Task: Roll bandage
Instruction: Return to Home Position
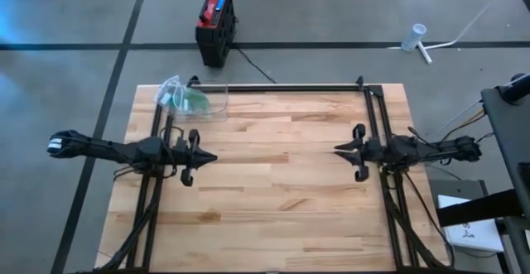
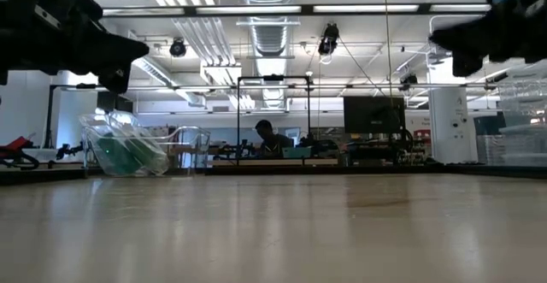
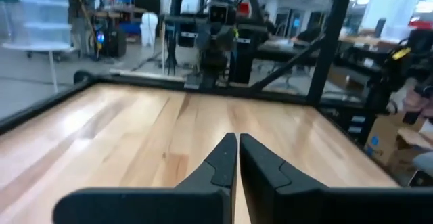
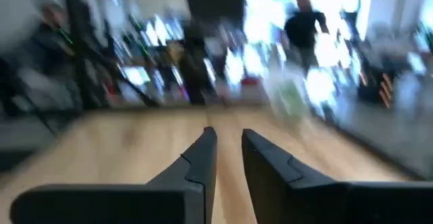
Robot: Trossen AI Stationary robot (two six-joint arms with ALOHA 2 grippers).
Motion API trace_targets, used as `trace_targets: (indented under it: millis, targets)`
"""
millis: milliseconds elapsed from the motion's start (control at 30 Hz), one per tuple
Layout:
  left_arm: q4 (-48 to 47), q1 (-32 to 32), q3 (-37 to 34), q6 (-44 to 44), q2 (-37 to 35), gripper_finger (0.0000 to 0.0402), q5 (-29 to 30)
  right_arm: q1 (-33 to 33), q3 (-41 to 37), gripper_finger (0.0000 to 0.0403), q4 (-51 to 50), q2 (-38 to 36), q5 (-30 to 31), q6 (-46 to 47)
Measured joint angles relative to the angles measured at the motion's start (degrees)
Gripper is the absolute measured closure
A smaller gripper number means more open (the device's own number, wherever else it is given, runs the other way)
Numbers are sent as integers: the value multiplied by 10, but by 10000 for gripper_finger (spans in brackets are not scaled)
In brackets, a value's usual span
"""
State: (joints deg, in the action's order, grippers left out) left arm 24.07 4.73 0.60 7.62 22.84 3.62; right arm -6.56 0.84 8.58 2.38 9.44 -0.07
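A clear plastic container (image 1: 186, 98) stands on its base at the table's far left corner, also in the low view (image 2: 128, 146). Something green lies inside it, the bandage as far as I can tell. My left gripper (image 1: 214, 158) hangs above the table's left side, level and pointing right, with its fingers shut on nothing (image 3: 237, 137). My right gripper (image 1: 337, 149) hangs above the right side, pointing left. A narrow gap shows between its fingertips (image 4: 228, 132), with nothing in it. Both are well clear of the container.
A black metal frame (image 1: 281, 87) runs along the table's far edge and down both sides. Bare wood (image 1: 273, 183) lies between the two grippers. A red and black box (image 1: 215, 21) sits on the floor beyond the table. A person (image 2: 269, 138) sits far off in the room.
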Motion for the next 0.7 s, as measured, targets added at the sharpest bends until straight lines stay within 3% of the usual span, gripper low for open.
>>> trace_targets:
  millis: [133,300,500,700]
  targets:
    - [-47,1,0,11,-25,395,28,0,0,333,-24,9,38,17]
    - [-49,3,0,-62,-28,400,63,0,-1,329,-26,18,37,-22]
    - [-101,3,0,-48,-48,393,22,0,-1,343,-26,23,37,13]
    - [-222,3,0,-37,-140,401,17,0,2,358,-28,23,37,28]
